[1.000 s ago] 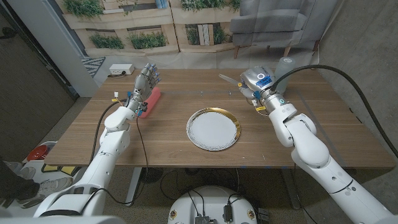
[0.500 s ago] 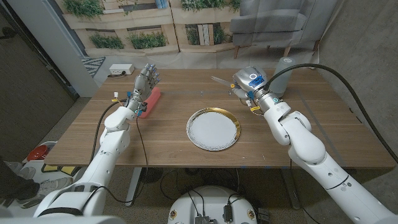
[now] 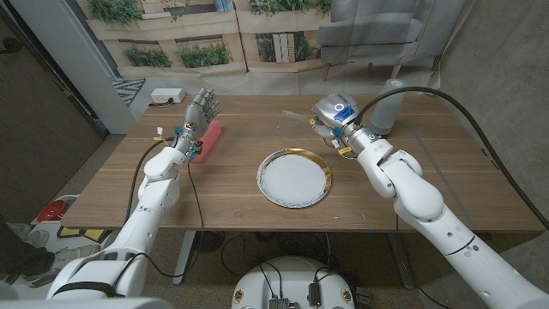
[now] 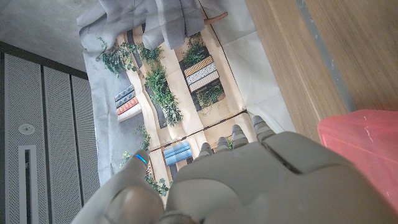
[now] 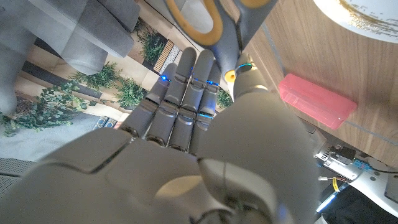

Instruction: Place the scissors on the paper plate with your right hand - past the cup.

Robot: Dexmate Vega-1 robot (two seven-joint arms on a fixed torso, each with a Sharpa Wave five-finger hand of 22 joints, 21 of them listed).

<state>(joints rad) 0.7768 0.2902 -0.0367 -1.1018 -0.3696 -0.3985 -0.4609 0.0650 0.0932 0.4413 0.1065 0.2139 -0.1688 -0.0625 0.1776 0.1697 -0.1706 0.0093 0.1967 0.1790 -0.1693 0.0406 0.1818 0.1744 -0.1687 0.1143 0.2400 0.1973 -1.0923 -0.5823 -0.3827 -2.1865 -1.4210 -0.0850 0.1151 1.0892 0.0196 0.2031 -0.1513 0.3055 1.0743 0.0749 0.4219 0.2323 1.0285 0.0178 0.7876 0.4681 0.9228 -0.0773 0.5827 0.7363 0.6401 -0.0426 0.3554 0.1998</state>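
The paper plate point(image 3: 294, 179), white with a gold rim, lies nearest on the wooden counter point(image 3: 214, 197), about at its middle. Nothing is on it, so the scissors are not yet set down.

Just beyond its far right rim the right hand point(image 3: 330, 116) is above the counter and holds the scissors point(image 3: 296, 115). In the right wrist view the fingers point(image 5: 180, 93) are closed together on the grey and orange handles point(image 5: 214, 22), which pass between them. In the head view the pale blades stick out from the hand toward the left. I judge the hand carries them high and sideways so that the tips cannot catch the counter on the way to the plate.

On the other side the left hand point(image 3: 199, 116) is held level in the air above the counter, by a pink box point(image 3: 208, 139), fingers straight and a little apart, holding nothing. It seems only to wait, out of the way of the right arm.

Farther back, near the far right of the counter, stands the grey cup point(image 3: 386, 105), behind the right arm. The scissors are now on the plate side of it, so what remains is probably to bring them over the plate and lower them.
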